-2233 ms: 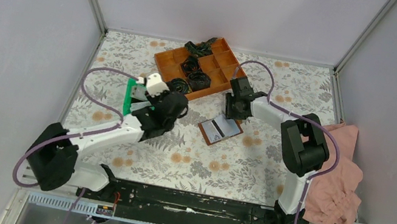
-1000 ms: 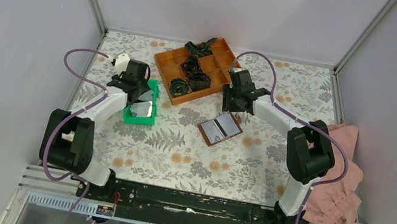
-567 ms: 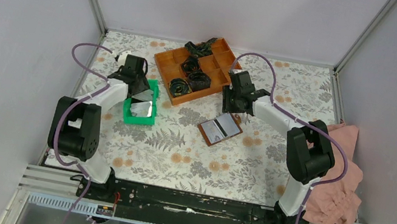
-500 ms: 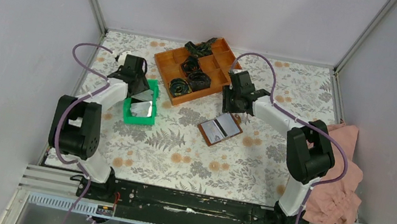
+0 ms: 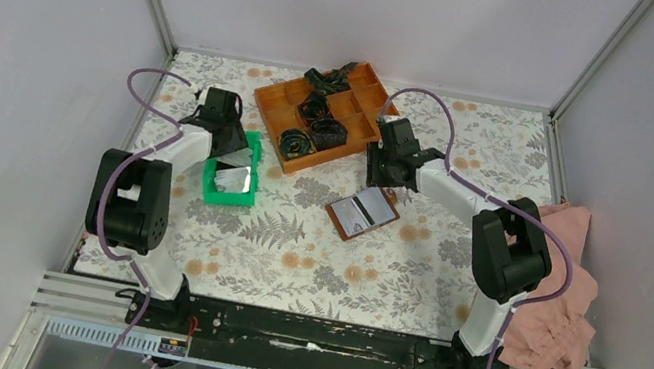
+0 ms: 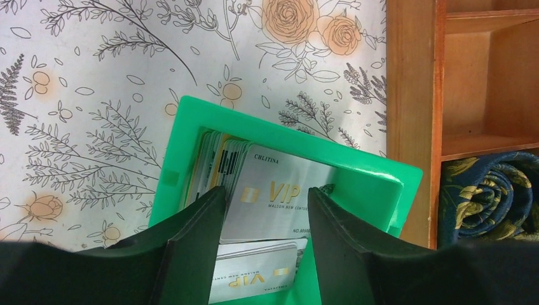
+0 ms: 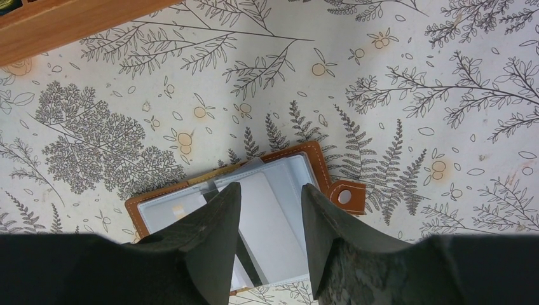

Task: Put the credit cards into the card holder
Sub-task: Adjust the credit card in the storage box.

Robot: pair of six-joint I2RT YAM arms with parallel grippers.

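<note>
Several silver credit cards (image 6: pixel 213 159) stand stacked in a green tray (image 6: pixel 191 114). One VIP card (image 6: pixel 273 210) leans out of the stack and another (image 6: pixel 254 279) lies flat below it. My left gripper (image 6: pixel 266 194) is open, its fingers standing either side of the leaning card; from above it (image 5: pixel 227 142) sits at the tray's (image 5: pixel 210 189) far end. The brown card holder (image 5: pixel 363 213) lies open at mid-table. My right gripper (image 7: pixel 267 187) hovers open over its pale pockets (image 7: pixel 273 222), with the snap tab (image 7: pixel 346 196) to the right. Nothing is held.
An orange compartment tray (image 5: pixel 277 100) with black coiled items (image 5: pixel 318 127) stands at the back centre, its wall (image 6: pixel 410 76) just right of the green tray. A pink cloth (image 5: pixel 564 287) hangs over the table's right edge.
My left arm has swung from the table's middle out to the green tray, and its jaws now stand open around the leaning card. The right gripper has stayed over the card holder.
</note>
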